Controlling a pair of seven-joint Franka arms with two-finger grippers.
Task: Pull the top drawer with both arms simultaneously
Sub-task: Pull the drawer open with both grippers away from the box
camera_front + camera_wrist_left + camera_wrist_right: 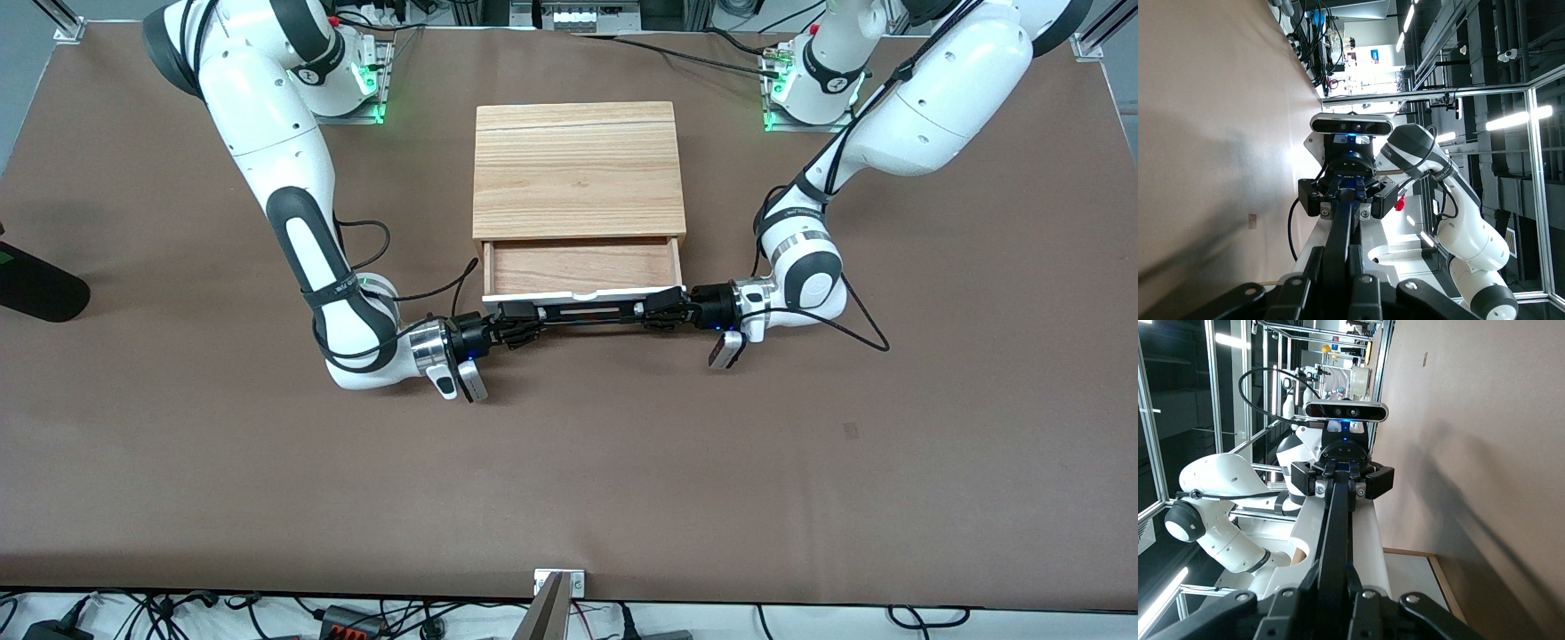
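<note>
The top drawer (pixel 582 267) stands partly pulled out of the light wood cabinet (pixel 578 169), its wooden inside showing. Its white front panel (pixel 582 294) carries a long black bar handle (pixel 582 313). My left gripper (pixel 662 313) is shut on the handle's end toward the left arm. My right gripper (pixel 518 320) is shut on the handle's other end. In the left wrist view my left gripper (pixel 1338 280) clamps the handle bar (pixel 1340 230), with the right gripper (pixel 1346 197) facing it. In the right wrist view my right gripper (pixel 1335 597) clamps the bar (pixel 1337 520).
The cabinet stands in the middle of the brown table (pixel 569 462), near the arms' bases. A dark object (pixel 40 289) lies at the table's edge on the right arm's end. A metal bracket (pixel 556 596) sits at the table's near edge.
</note>
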